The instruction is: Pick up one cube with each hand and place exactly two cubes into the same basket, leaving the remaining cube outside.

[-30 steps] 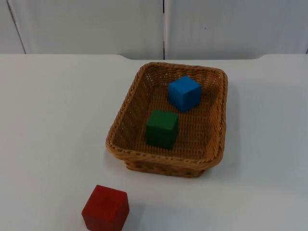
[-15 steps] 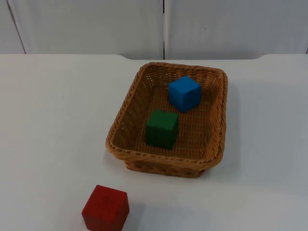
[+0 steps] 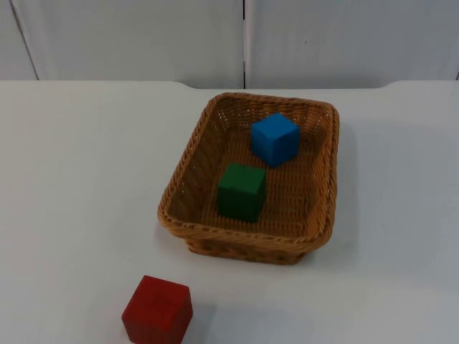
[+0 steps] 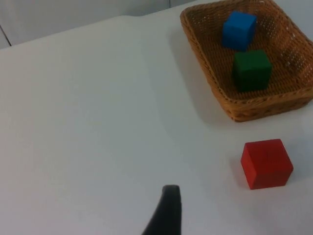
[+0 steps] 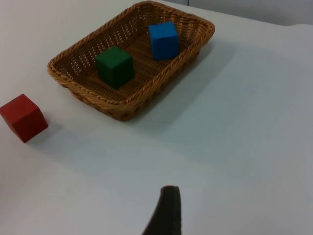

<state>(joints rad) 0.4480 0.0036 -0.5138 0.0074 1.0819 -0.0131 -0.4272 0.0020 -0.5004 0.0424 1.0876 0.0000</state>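
A woven brown basket [image 3: 244, 240] stands right of the table's middle. Inside it a blue cube [image 3: 275, 139] lies toward the far end and a green cube [image 3: 242, 191] nearer the front. A red cube [image 3: 158, 310] sits on the table outside, in front of the basket's left corner. My left gripper [image 4: 165, 213] waits above bare table, well away from the red cube [image 4: 266, 163] and the basket [image 4: 210, 73]. My right gripper [image 5: 165, 210] also waits over bare table, apart from the basket [image 5: 122, 105], with the green cube [image 5: 114, 66] and blue cube [image 5: 163, 40] beyond.
The white table top [image 3: 79, 179] stretches wide on both sides of the basket. A grey partition wall [image 3: 143, 36] closes off its far edge. The red cube lies close to the table's near edge.
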